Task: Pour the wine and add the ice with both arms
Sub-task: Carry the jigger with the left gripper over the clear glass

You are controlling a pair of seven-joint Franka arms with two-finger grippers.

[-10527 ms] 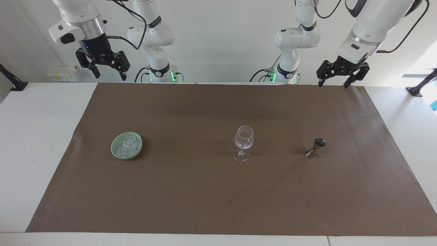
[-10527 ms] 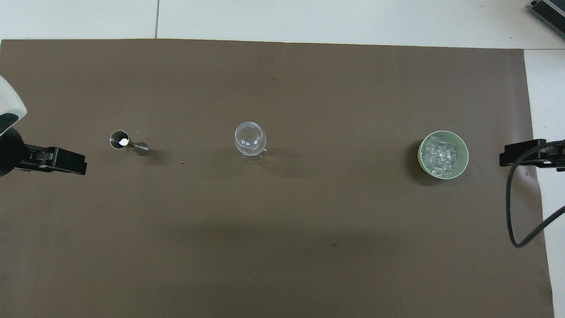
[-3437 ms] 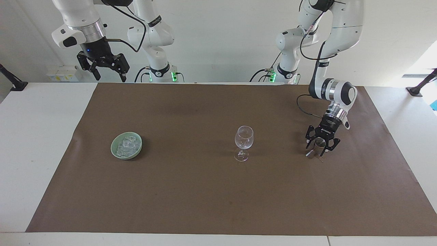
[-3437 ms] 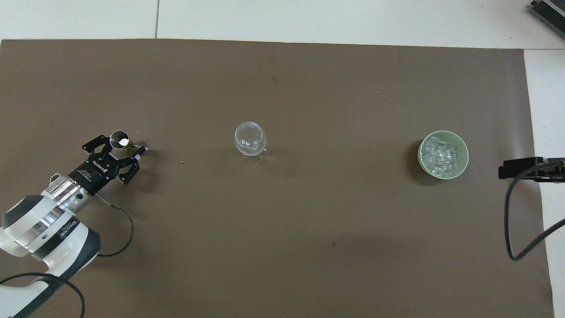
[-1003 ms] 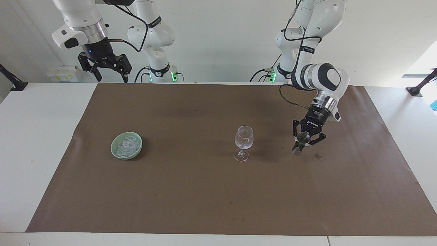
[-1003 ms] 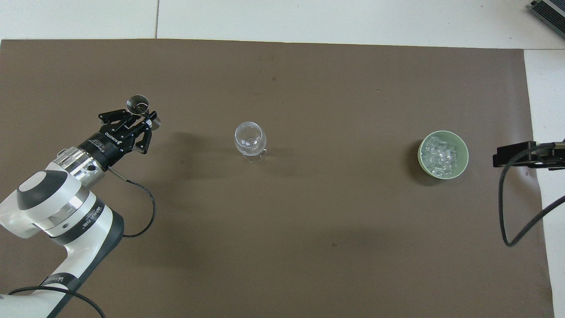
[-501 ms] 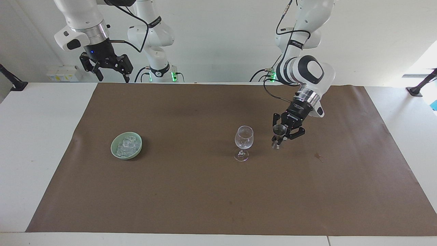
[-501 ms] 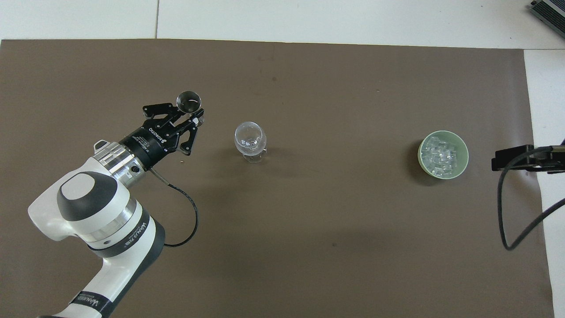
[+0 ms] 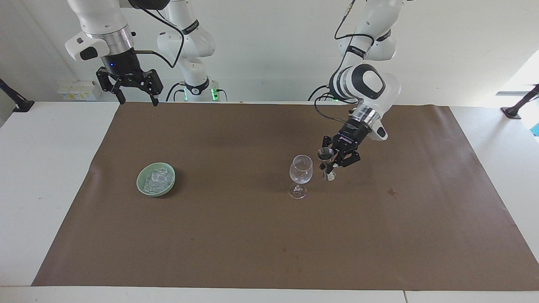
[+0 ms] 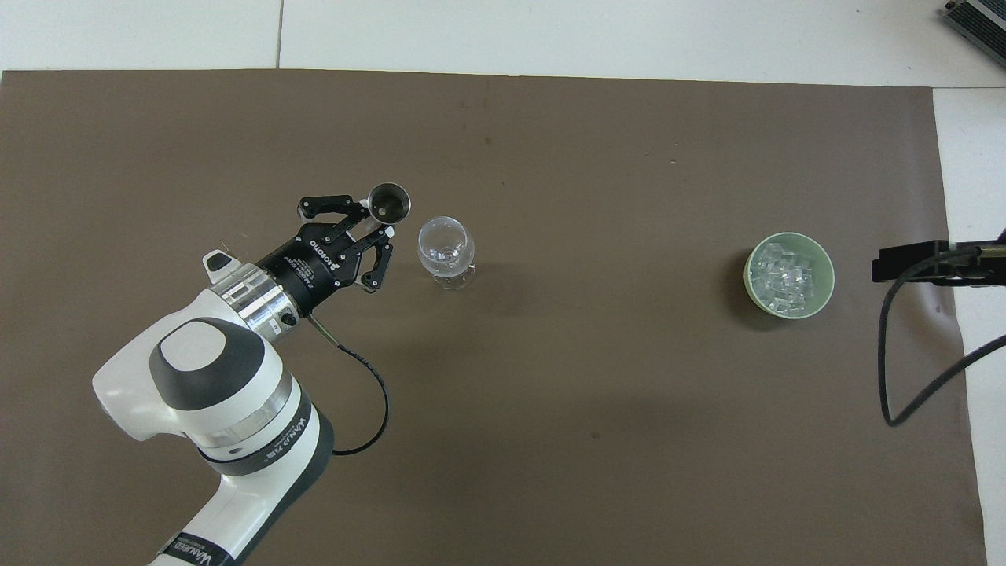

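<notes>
Now, left tool (image 9: pixel 331 162): clamped on jigger (image 9: pixel 326 161), upright, just beside wine glass (image 9: pixel 300 175).
Right tool (image 9: pixel 134 93): spread wide, waiting over worktop's (image 9: pixel 38 168) robot-side edge.
Ice (image 9: pixel 157 179): in green bowl (image 9: pixel 145 191), well apart from the glass.

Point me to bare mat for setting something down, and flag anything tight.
Free: the stretch of brown mat between the green bowl of ice and the wine glass. Crowded: beside the glass toward the left arm's end, where the left gripper holds the metal jigger up close to its rim. The right gripper waits, open, over the mat's corner.
</notes>
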